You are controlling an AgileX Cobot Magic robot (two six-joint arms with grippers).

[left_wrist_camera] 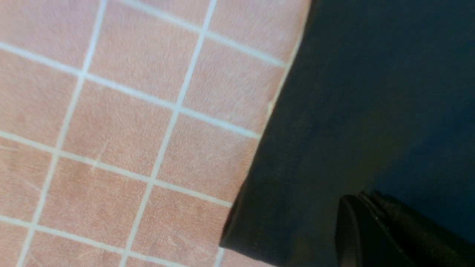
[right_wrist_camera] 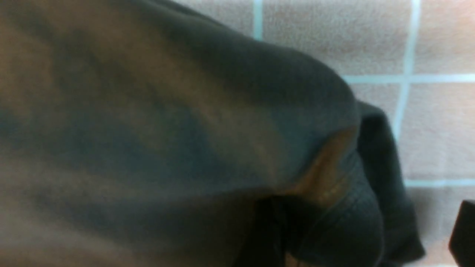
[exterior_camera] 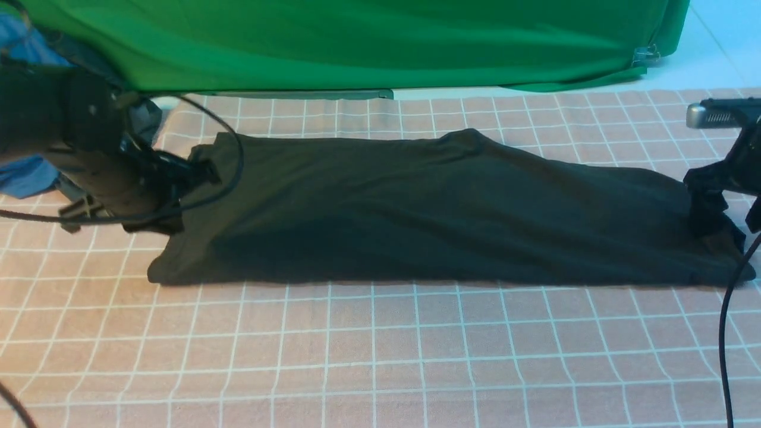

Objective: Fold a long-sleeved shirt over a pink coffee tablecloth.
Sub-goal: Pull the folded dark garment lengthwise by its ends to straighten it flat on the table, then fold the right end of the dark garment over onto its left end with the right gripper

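Note:
The long-sleeved shirt (exterior_camera: 428,208) is black and lies folded into a long band across the pink coffee tablecloth (exterior_camera: 380,356), which has a white grid. No sleeves or print show. My left gripper (exterior_camera: 202,172) sits at the band's left end, shut and empty above the shirt. In the left wrist view its jaws (left_wrist_camera: 362,196) are pressed together over the dark shirt (left_wrist_camera: 352,92), beside the tablecloth (left_wrist_camera: 122,122). My right gripper (exterior_camera: 728,205) stands open at the right end. The shirt's bunched hem (right_wrist_camera: 334,222) lies loose between its spread fingers (right_wrist_camera: 462,233).
A green cloth (exterior_camera: 357,41) hangs along the back edge, with a metal clip (exterior_camera: 645,56) at its right. A blue garment (exterior_camera: 30,172) and a grey one (exterior_camera: 148,119) lie behind my left arm. Black cables (exterior_camera: 725,333) hang at the right and loop by the left arm.

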